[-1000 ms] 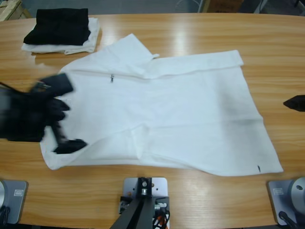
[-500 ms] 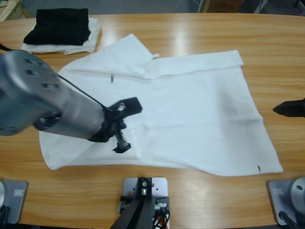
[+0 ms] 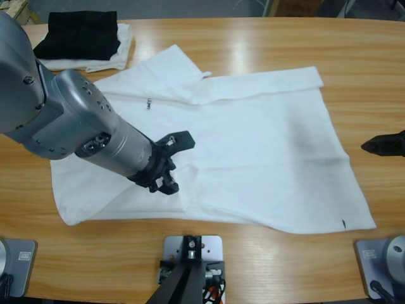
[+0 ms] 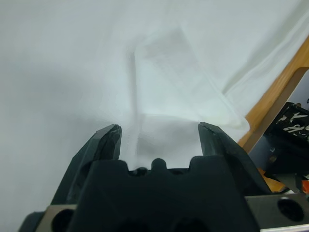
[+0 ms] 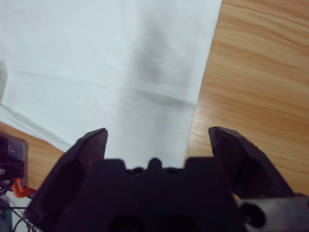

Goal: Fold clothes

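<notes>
- The T-shirt lies spread across the middle of the surface, collar end toward the left of the high view and hem toward the right; one sleeve is turned up at the far edge, and the other lies doubled over near the near edge; a small dark logo shows on the chest and a dark tag at the hem corner.
- It looks thin, light and limp; my judgement is that it will sag and crease when lifted, and slide readily on the polished wood; a doubled edge, a sleeve seam or a hem corner should give the surest pinch.
- The left gripper hangs low over the cloth near the doubled sleeve; its fingers stand apart with nothing between them.
- The right gripper waits at the right edge, off the cloth but near its hem side; its fingers are spread wide over the shirt's edge and bare wood, holding nothing.
- No fold has been made yet, as far as the lie of the cloth shows.
- Close beside the shirt, at the far left corner, a black garment sits folded on a folded white one.
</notes>
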